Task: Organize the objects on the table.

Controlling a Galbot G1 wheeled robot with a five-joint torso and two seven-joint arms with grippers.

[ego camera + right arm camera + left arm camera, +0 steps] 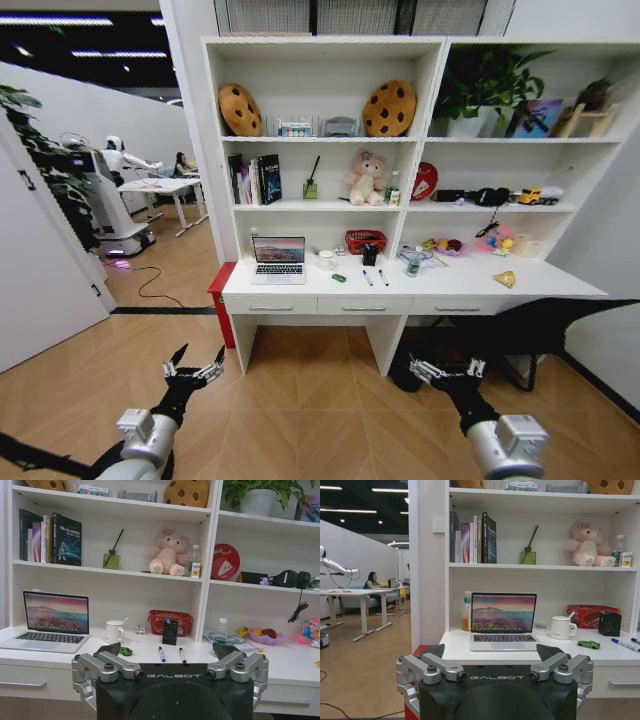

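A: Where do you stand in the job?

B: By my judgement you are at the approach step; nothing on the table has been handled. Nearest you, the left gripper hangs low at 7 o'clock with its fingers spread and empty, and the right gripper sits low at 5 o'clock, likewise spread and empty. Both hover over bare wood floor, well apart from the desk.

A: And the things to tidy?

B: Farther off on the desktop, at 12 o'clock: the silver laptop open toward 11, the tiny green toy car just beside it, then the blue-capped and black-capped pens at centre. The small clear bottle stands near 1 o'clock, and the yellow triangular wedge lies alone farther toward 2.

A: What does the next move call for?

B: Closing the gap and raising an arm, I judge. The floor ahead is open. Mind the front edge with its 3 drawers and the shelf overhead, which leaves little room above the desktop.
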